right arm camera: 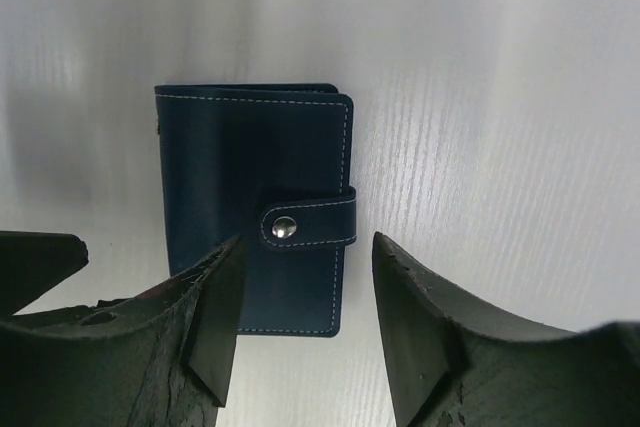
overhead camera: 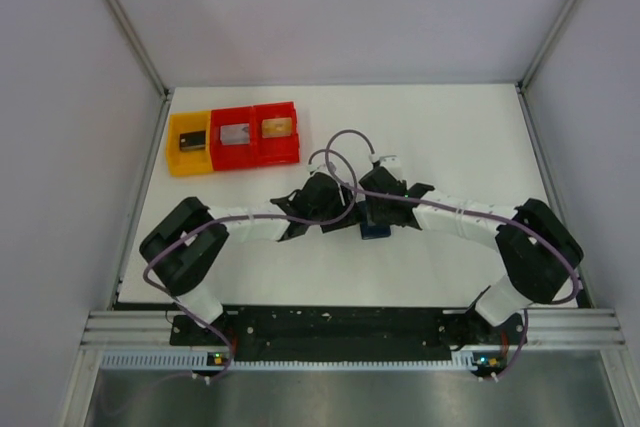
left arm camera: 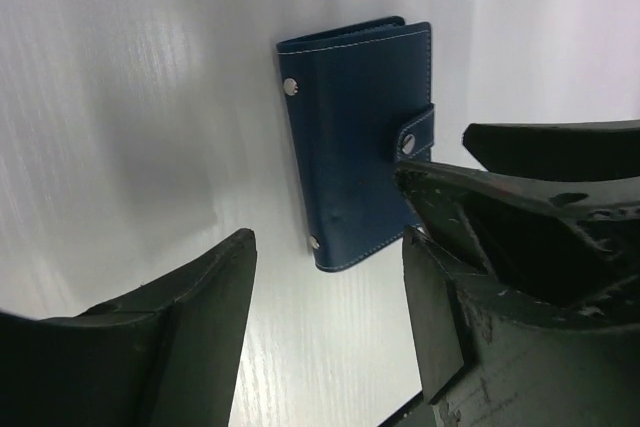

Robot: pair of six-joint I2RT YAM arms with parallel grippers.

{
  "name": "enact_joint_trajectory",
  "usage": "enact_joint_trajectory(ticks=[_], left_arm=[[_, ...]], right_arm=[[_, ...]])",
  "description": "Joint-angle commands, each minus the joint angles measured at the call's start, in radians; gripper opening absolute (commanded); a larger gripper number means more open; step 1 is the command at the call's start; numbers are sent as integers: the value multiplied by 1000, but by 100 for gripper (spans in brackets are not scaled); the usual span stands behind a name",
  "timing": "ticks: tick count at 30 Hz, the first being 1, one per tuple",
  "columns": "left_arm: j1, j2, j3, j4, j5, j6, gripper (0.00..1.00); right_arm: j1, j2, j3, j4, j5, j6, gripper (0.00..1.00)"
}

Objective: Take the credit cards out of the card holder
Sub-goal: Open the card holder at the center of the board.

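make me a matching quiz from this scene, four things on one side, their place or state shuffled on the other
1 small dark navy-blue folding card holder
2 yellow plastic bin
3 red plastic bins
4 black two-finger right tool

a left end of the bin row
b jaws apart
c lying flat, snapped shut
d right part of the bin row

Pairs: 1-c, 2-a, 3-d, 4-b

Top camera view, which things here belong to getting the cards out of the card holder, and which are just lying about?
Job: card holder, snapped shut; left gripper and right gripper, both open over it.
Lying about: yellow bin; two red bins beside it, far left of the table.
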Motion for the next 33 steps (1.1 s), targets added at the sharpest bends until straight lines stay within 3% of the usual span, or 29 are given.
enact_joint_trajectory(ticks=[1, 8, 13, 21, 33], left_arm=[[5, 73, 49, 7, 15, 20, 64], [8, 141, 70, 4, 35, 16, 57], [8, 165, 62, 1, 35, 7, 43], [8, 196, 52, -57, -9, 4, 0], [12, 159, -51, -88, -85, -18, 0]], right_arm=[[-28, 30, 14, 40, -20, 16, 53], [-39, 52, -13, 100, -89, -3, 49], [-39, 65, -15, 111, -92, -6, 45], [-56, 73, -13, 131, -114, -15, 35], [-134, 13, -41, 137, -163, -21, 15]])
